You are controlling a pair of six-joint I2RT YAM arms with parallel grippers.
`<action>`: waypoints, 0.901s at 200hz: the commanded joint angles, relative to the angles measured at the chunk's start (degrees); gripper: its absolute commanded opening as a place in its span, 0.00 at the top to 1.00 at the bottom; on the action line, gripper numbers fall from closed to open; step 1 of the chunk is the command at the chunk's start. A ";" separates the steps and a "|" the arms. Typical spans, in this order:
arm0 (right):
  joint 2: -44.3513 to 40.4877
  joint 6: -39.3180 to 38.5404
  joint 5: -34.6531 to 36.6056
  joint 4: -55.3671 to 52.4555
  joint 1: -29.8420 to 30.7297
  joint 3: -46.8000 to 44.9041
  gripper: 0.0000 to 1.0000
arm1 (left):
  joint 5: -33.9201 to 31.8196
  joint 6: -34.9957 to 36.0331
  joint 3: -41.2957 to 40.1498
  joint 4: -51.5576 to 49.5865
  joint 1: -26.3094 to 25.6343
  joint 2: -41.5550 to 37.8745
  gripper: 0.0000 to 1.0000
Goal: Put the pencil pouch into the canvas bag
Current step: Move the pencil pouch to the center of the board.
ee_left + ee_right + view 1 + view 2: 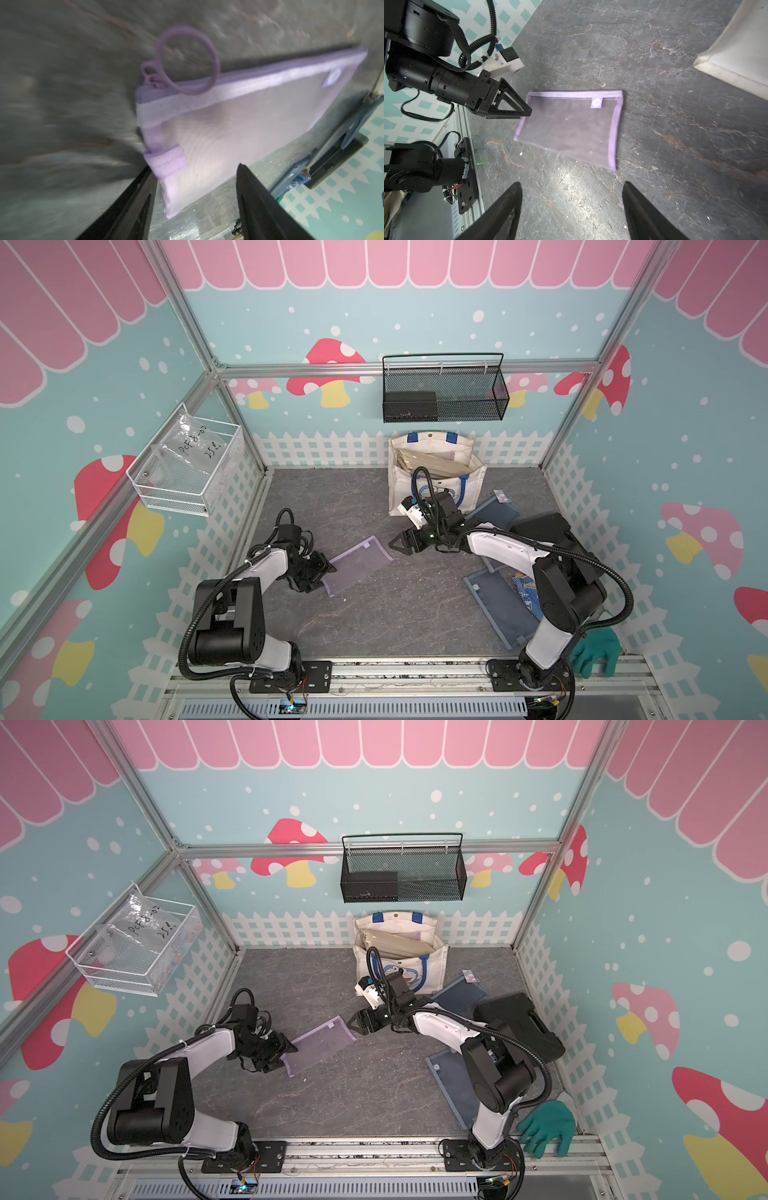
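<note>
The pencil pouch point(359, 563) point(321, 1043) is a flat purple see-through mesh pouch lying on the grey floor. Its zip ring point(216, 62) lies beside one short end. My left gripper point(323, 574) point(291, 1052) point(194, 169) point(527, 111) is open, and that short end of the pouch point(228, 116) sits between its fingers. My right gripper point(397, 546) point(353, 1023) point(572, 185) is open and holds nothing. It hovers just off the other short end of the pouch point(566, 126). The canvas bag point(436, 493) point(432, 969) point(737, 60) stands open at the back, cream with blue handles, with flat items inside.
A black mesh basket point(444, 393) hangs on the back wall and a white wire basket point(187, 472) on the left wall. Right of the bag lie two blue pouches point(496, 510) point(498, 605), a black case point(544, 526) and a green glove point(596, 651).
</note>
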 commanded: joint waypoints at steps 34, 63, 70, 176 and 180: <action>-6.93 2.02 2.41 0.30 -0.65 -9.19 0.22 | 0.33 -16.08 -5.56 11.74 -20.54 2.07 0.40; -9.42 3.52 3.15 0.38 -2.09 -12.55 0.22 | 0.86 -20.40 -4.50 10.86 -29.82 -0.42 0.40; -9.65 4.26 3.10 0.46 -2.54 -13.03 0.22 | 0.54 -20.07 -4.02 8.85 -30.07 -1.81 0.40; -9.32 12.49 -0.63 4.58 -3.26 -16.26 0.14 | -3.87 7.62 23.19 -2.36 -10.54 15.42 0.34; -9.37 12.67 -0.84 4.74 -3.24 -16.46 0.14 | -4.03 7.98 23.93 -2.01 -10.56 16.54 0.34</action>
